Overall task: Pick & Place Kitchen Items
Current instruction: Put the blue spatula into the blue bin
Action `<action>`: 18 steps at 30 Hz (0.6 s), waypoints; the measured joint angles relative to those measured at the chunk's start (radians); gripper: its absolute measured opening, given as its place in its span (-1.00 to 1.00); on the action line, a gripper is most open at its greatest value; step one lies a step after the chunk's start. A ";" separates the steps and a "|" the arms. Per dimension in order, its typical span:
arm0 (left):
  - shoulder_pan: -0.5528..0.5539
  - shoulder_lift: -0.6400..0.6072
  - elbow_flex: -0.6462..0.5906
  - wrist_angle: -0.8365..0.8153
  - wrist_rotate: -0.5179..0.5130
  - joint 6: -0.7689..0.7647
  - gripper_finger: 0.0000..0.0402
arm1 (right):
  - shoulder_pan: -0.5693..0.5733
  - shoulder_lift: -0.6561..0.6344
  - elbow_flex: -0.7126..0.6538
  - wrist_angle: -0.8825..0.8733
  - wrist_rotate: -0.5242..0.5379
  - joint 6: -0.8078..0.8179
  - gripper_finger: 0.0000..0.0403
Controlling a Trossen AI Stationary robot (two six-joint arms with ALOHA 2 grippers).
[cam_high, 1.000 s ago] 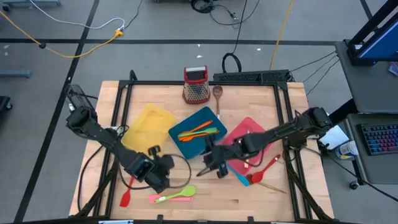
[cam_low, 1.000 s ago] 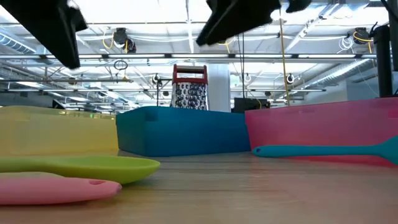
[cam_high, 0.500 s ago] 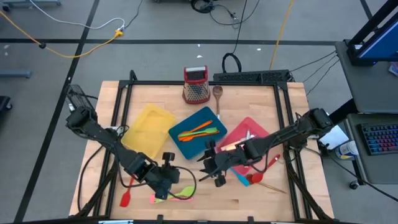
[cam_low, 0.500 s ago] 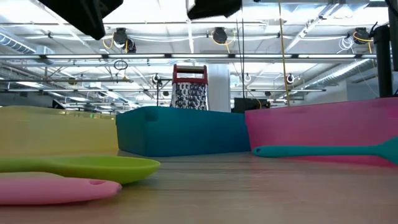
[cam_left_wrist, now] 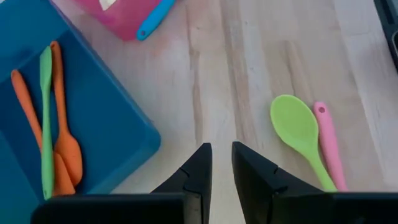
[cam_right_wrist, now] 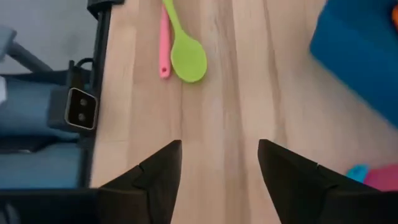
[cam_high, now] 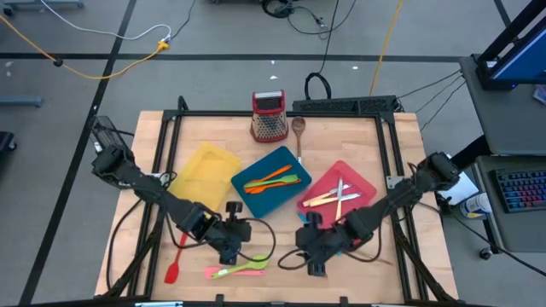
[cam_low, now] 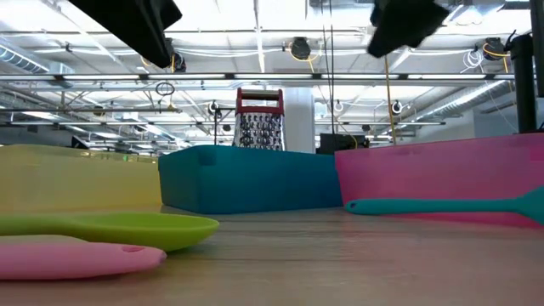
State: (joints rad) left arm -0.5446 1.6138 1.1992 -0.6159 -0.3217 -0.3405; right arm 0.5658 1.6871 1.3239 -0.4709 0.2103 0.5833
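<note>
A green spoon [cam_high: 249,265] and a pink utensil [cam_high: 217,272] lie side by side on the wood near the table's front edge; they also show in the left wrist view [cam_left_wrist: 297,130] and the right wrist view [cam_right_wrist: 185,55]. My left gripper [cam_high: 232,249] hovers well above and behind them, its fingers [cam_left_wrist: 222,155] all but shut and empty. My right gripper [cam_high: 311,258] hangs to their right, open [cam_right_wrist: 219,155] and empty over bare wood. A blue spatula [cam_low: 442,204] lies against the pink tray. A red spatula [cam_high: 174,263] lies at the front left.
A teal tray [cam_high: 281,162] holds orange and green utensils. A pink tray [cam_high: 363,183] holds pale cutlery. A yellow tray [cam_high: 205,170] stands on the left. A grater [cam_high: 269,118] and a wooden spoon [cam_high: 299,128] are at the far edge.
My right gripper has moved from over the pink tray's near corner toward the table's near edge, leaving the cutlery in the tray in view. My left gripper has moved toward the table's right, closer to the green spoon. No utensil has moved.
</note>
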 joint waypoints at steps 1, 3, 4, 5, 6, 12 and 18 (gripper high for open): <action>0.007 0.000 0.000 0.000 0.000 0.000 -0.67 | 0.011 0.000 0.000 -0.005 -0.002 0.032 0.01; 0.023 0.000 0.000 0.000 -0.001 0.000 -0.67 | 0.034 0.000 0.000 -0.024 -0.011 0.123 0.02; 0.032 0.000 0.000 0.000 -0.002 0.000 -0.67 | 0.043 0.000 0.000 -0.036 -0.030 0.176 0.02; 0.039 0.000 0.000 0.000 -0.002 0.000 -0.67 | 0.054 0.000 0.000 -0.048 -0.040 0.224 0.03; 0.046 0.000 0.000 0.000 -0.002 0.000 -0.67 | 0.063 0.000 0.000 -0.058 -0.050 0.271 0.03; 0.086 0.000 0.000 0.000 -0.002 0.011 -0.67 | 0.124 0.000 0.000 -0.168 -0.022 0.469 0.01; 0.114 0.000 0.000 -0.001 -0.001 0.058 -0.67 | 0.183 0.000 -0.001 -0.276 0.025 0.736 0.00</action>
State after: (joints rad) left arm -0.4304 1.6138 1.1995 -0.6165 -0.3225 -0.2822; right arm 0.7492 1.6871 1.3231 -0.7471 0.2356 1.3192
